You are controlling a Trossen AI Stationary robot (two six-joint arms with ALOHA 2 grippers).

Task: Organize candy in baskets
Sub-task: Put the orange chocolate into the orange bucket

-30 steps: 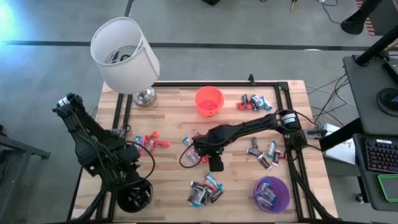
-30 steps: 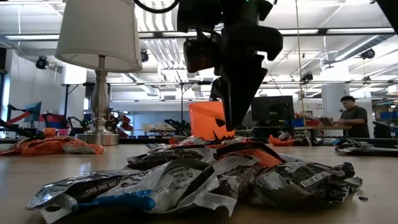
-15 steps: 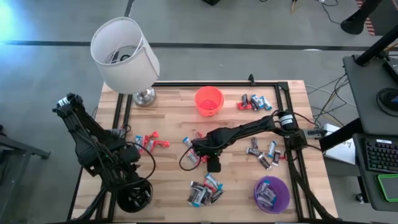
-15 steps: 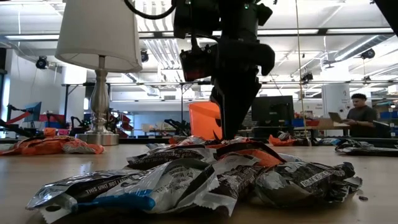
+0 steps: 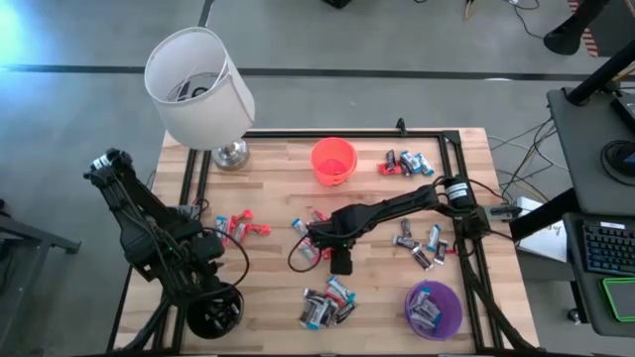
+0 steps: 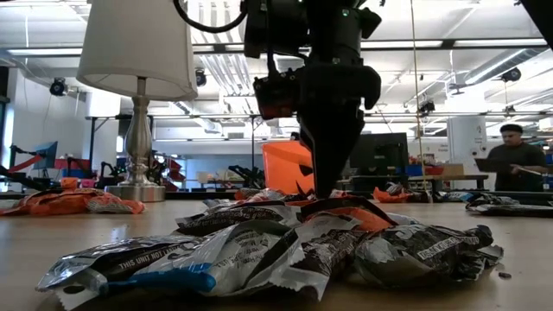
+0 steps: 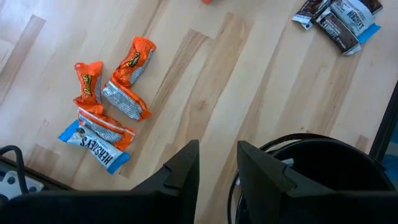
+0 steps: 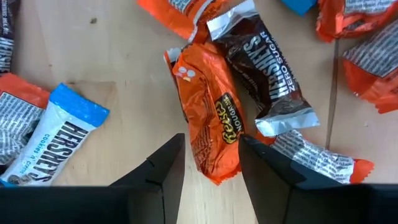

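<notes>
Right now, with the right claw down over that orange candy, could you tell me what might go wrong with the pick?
1. The orange candy touches a brown candy, with more wrappers close by, so the right claw may catch two or nudge the pile.
2. The candy lies flat on the table, so the fingers may scrape wood and slide off the wrapper.
3. A black cable loops beside the claw in the high view and may snag.

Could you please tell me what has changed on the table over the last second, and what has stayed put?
The right gripper has come down over the middle pile, and its fingers now straddle an orange candy, narrowing but not yet closed on it. Nothing has been lifted or dropped. The left gripper stays by the black basket; the orange basket, purple basket and lamp have not moved.
</notes>
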